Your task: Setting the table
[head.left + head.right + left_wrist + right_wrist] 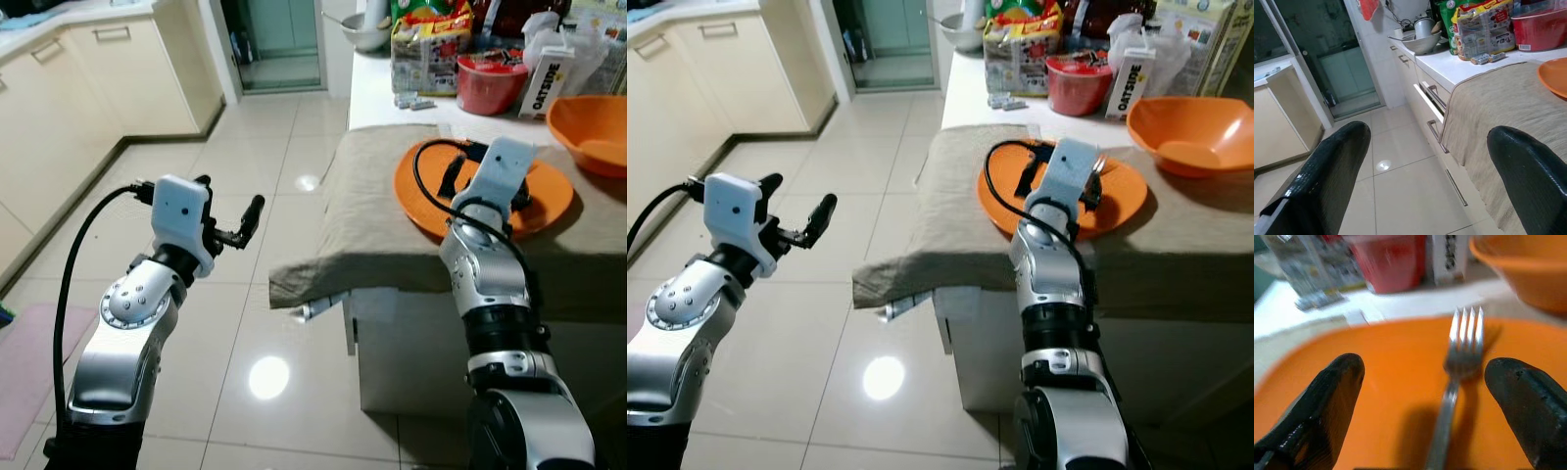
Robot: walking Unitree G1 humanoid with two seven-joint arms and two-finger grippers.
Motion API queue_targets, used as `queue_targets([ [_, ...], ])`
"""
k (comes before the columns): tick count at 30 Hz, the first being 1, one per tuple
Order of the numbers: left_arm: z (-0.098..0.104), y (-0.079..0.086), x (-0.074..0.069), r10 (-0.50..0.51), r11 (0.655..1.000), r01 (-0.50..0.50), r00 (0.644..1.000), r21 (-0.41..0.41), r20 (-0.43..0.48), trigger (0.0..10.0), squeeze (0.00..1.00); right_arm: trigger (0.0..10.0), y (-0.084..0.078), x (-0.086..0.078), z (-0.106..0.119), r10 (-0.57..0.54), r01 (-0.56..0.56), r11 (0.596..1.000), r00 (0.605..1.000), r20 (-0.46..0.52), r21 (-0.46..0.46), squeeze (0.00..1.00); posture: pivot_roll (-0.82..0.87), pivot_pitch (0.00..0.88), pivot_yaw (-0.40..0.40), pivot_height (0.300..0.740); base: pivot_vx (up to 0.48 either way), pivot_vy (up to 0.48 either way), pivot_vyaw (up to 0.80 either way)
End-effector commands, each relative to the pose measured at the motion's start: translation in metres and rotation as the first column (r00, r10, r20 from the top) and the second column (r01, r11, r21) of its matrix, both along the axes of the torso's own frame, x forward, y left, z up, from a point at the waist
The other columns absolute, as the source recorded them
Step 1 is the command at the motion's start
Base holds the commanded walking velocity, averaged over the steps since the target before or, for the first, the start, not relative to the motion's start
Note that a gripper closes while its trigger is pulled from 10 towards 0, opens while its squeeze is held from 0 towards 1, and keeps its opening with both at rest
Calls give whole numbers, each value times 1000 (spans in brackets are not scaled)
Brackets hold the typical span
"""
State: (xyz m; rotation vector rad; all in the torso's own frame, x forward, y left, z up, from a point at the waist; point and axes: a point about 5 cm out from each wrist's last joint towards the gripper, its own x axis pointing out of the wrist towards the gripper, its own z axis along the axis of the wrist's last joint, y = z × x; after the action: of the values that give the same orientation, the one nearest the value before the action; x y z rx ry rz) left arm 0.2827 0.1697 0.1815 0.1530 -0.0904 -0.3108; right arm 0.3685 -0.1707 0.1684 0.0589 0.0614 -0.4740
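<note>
Right gripper (1422,396) hangs wide open, empty, over the orange plate (1391,382); fork (1457,377) lies lengthwise between its fingers. Left gripper (235,220) is open too, off the bench (372,215).

The floor (265,245) is shining with glossy pale tiles, and a ceiling light is reflecting on it as a bright round spot (268,377). Cream cabinets (69,88) are running along the left wall, with slim handles. At the far end a glass door (279,39) is standing in a narrow doorway. On the right a white counter (377,93) is stretching away from me, with drawers (1432,105) under it. A pink mat (24,372) is lying on the floor near the left cabinets.
</note>
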Motion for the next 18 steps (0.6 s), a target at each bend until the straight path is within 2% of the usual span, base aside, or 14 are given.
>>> queue_targets([
  [1, -1, 4, 1, -3, 1000, 3, 1000, 23, -16, 10000, 0, 10000, 4, 3, 4, -8, 8, 1000, 1000, -11, 19, 0, -137, 0, 144, 740, 0, 0, 0],
  [8, 2, 7, 2, -16, 999, 17, 1000, 42, -14, 10000, 0, 10000, 2, 4, 1, -58, 60, 997, 998, -34, 45, 0, -133, 0, 144, 740, 0, 0, 0],
  [18, 5, 6, 3, -33, 999, 34, 999, 41, -19, 10000, 0, 10000, 5, 3, -25, -44, 58, 995, 985, -167, 79, 0, -131, 0, 144, 740, 0, 0, 0],
])
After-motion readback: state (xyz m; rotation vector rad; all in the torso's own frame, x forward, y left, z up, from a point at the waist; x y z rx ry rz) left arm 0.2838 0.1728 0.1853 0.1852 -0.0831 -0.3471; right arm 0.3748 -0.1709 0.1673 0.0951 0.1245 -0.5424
